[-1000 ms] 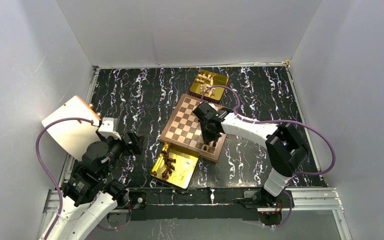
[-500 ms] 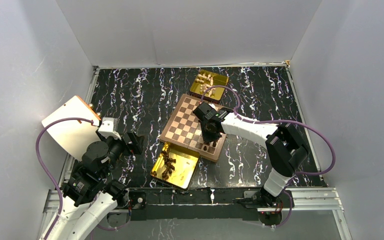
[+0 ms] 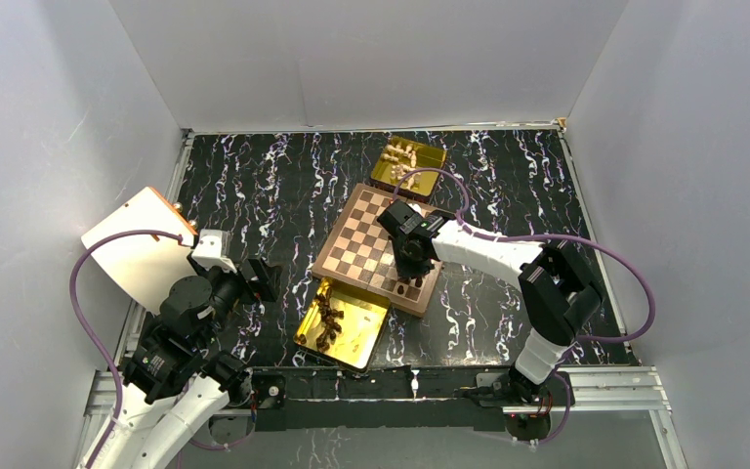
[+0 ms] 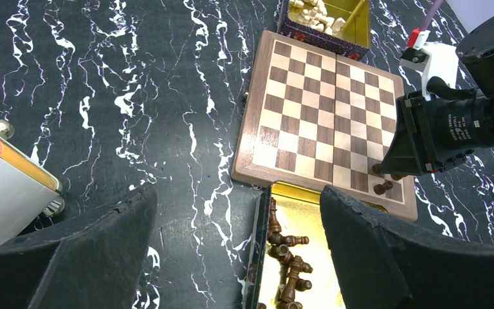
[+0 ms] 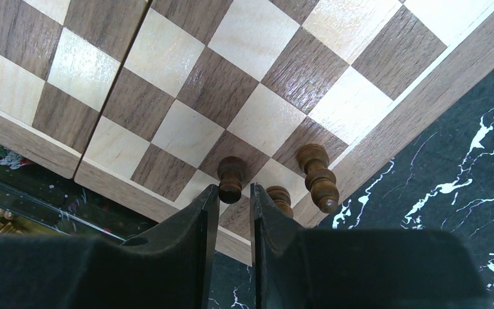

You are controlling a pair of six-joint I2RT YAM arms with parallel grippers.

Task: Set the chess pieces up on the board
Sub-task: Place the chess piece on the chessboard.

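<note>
The board [image 3: 352,244] lies turned on the tabletop [image 3: 254,186]. The right arm reaches over its near right corner, while the left end effector [image 4: 237,196], spread wide, is well apart at the left. The right end effector [image 5: 233,188] points down, narrowly parted around the head of an upright dark pawn [image 5: 231,172], seemingly not pinching it.

Half hidden behind the right end effector [image 5: 235,192]: one dark chess piece [image 5: 279,195]. Cut off at bottom: the near gold tray [image 4: 321,257].
</note>
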